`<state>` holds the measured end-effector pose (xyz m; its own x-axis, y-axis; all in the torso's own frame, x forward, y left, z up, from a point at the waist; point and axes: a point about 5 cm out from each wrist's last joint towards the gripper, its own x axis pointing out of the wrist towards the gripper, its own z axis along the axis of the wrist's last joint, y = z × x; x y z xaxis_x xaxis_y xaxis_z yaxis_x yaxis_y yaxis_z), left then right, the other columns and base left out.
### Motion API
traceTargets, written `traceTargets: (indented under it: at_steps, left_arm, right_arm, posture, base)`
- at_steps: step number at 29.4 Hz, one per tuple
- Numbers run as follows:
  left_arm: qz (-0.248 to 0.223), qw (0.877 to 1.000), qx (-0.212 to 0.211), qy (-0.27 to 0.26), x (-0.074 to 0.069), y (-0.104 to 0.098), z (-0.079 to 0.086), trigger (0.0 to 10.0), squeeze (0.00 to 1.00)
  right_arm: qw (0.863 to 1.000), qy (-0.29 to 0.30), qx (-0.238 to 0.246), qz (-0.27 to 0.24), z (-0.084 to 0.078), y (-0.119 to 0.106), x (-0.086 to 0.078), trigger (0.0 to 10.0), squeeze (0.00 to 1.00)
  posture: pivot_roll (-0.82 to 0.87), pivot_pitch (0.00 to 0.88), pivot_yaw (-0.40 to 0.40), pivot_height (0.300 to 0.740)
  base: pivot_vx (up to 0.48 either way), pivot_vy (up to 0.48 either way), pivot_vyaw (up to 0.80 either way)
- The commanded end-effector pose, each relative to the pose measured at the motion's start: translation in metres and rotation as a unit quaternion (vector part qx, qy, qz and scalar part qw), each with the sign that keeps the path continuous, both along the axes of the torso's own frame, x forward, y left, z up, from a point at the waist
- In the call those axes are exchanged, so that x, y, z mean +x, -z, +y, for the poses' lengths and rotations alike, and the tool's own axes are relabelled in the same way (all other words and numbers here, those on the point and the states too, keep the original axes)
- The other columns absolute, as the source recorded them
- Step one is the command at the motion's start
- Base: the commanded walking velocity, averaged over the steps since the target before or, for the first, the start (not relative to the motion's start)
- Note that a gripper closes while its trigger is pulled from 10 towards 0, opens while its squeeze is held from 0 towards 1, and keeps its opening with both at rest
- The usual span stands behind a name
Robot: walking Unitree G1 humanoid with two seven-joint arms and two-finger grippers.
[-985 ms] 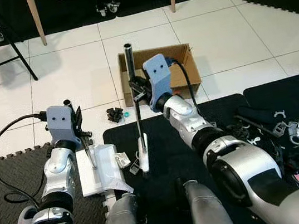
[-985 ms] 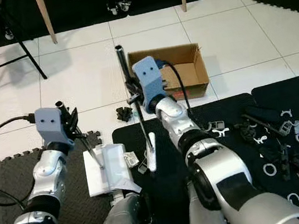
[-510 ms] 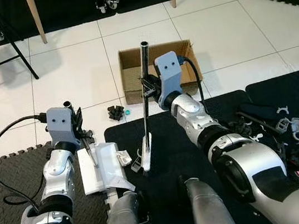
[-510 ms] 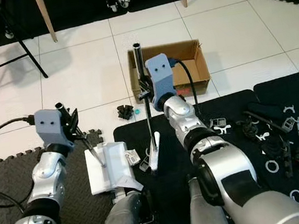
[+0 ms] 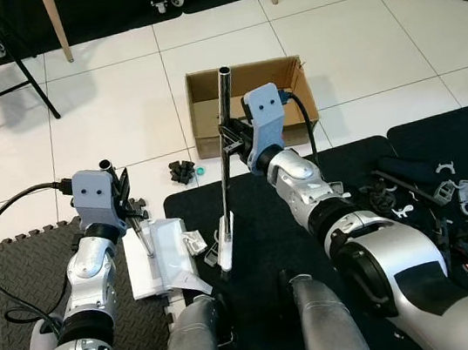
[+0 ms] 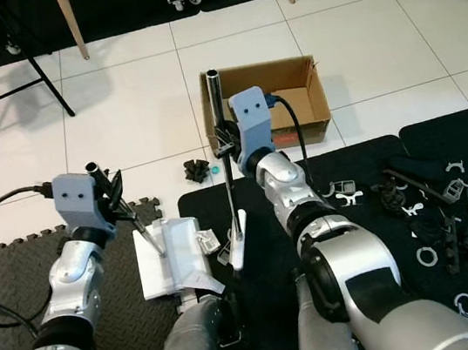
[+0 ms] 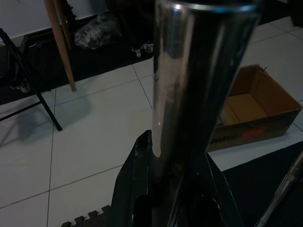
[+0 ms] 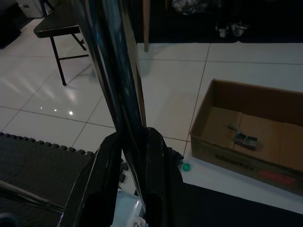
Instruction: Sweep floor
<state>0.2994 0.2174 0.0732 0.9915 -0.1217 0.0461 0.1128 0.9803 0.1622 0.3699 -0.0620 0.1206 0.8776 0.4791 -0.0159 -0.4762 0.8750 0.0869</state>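
At the lower left of the left eye view, we are observing the left hand (image 5: 125, 211) pinching the top of a short metal handle (image 5: 140, 233). The left wrist view confirms the pinch: both black fingers (image 7: 137, 189) are pressing against the shiny tube. This handle is running down to a white dustpan (image 5: 158, 258), which is lying flat where the grey foam mat (image 5: 12, 278) meets the black mat (image 5: 268, 223). We judge that the pan is being held low and still so that it is ready to receive debris.

Moving to the centre, the right hand (image 5: 230, 134) is clamping the broom pole (image 5: 225, 141) just below its top end. In the right wrist view the fingers (image 8: 106, 175) are closing on either side of the tube. The pole is standing nearly upright, and its white broom head (image 5: 225, 242) is resting on the black mat just beside the dustpan's right edge. We judge that the high grip is giving the arm leverage to draw the head towards the pan.

Between the two hands, at the centre of the frame, a small dark object (image 5: 181, 172) and a tiny green piece (image 5: 200, 171) are lying on the white tiled floor (image 5: 119, 113); these appear to be likely items for sweeping. Behind the right hand, an open cardboard box (image 5: 246, 107) is sitting on the tiles.

At the right edge, assorted loose parts (image 5: 450, 204) are lying scattered on the black mat.
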Motion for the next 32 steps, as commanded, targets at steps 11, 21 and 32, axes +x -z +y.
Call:
traceTargets:
  at_steps: [11,21,32]
  left_arm:
    - [0.084,0.996,-0.013,0.000,-0.025,0.033,0.000,10.0,0.00]
    - [0.081,0.997,-0.008,-0.006,-0.033,0.030,0.007,10.0,0.00]
    - [0.085,0.996,-0.011,-0.004,-0.032,0.030,0.002,10.0,0.00]
  right_arm:
    - [1.000,-0.008,-0.007,0.008,0.010,0.009,-0.007,10.0,0.00]
    - [0.997,-0.028,0.057,0.033,0.036,0.009,-0.014,10.0,0.00]
    - [0.959,-0.091,0.247,0.109,0.087,0.002,-0.031,10.0,0.00]
  posture:
    - [0.14,0.344,0.018,0.740]
    - [0.16,0.352,0.017,0.740]
    - [0.14,0.340,0.016,0.740]
  base:
    - [0.000,0.000,0.00]
    - [0.000,0.000,0.00]
    - [0.000,0.000,0.00]
